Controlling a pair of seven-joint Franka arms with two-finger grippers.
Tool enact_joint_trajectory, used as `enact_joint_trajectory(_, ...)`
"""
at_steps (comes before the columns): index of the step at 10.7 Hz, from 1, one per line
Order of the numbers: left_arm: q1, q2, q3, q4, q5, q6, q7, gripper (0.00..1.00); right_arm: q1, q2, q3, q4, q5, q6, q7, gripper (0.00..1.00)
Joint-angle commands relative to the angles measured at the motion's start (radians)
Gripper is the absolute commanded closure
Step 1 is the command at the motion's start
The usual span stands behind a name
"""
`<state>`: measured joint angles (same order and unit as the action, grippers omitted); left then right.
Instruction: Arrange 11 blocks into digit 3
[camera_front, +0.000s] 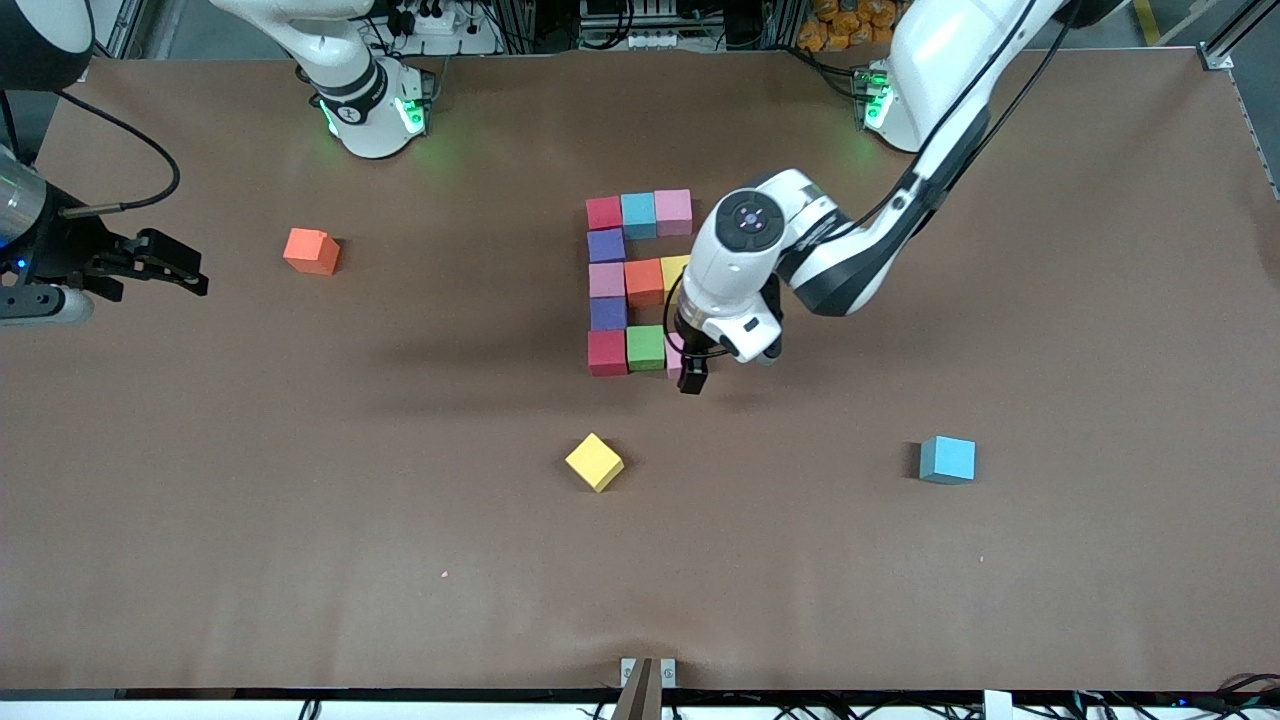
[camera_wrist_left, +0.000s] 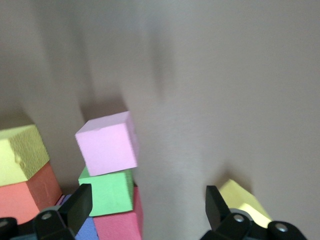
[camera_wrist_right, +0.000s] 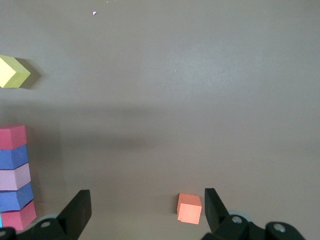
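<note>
While the digit 3 (camera_front: 640, 285) lies mid-table, its last pink block (camera_wrist_left: 107, 143) sits beside green.
Left gripper (camera_front: 692, 372) hovers over it, fingers spread wide, empty; right gripper (camera_front: 160, 266) waits open at the right arm's end. Foam cubes look light, soft; pinch flat sides.

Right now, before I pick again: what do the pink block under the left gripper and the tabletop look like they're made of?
The pink block looks like matte foam: no shine, softly grainy faces, slightly rounded edges. The left gripper is open over it. The table seems covered in dull brown felt or paper-like sheet, finely speckled with no glare; which of the two is unclear.
</note>
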<state>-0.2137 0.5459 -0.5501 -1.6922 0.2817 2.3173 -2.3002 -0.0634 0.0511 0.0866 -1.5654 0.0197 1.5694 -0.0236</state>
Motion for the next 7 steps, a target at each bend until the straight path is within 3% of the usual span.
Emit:
enact_joint_trajectory(1,0.08,-0.035,-0.05,0.052,0.002,-0.099,0.192,0.0,-0.013,-0.005,0.01,-0.004,-0.006,0.003,0.005,0.0)
enact_joint_trajectory(4,0.091,-0.035,-0.042,0.179,0.016,-0.278,0.546,0.0,-0.013,-0.005,0.01,-0.004,-0.006,0.003,0.005,0.0)
enact_joint_trajectory(7,0.17,-0.079,-0.047,0.213,0.016,-0.363,0.846,0.0,-0.013,-0.005,0.009,-0.002,-0.001,0.003,0.005,0.0)
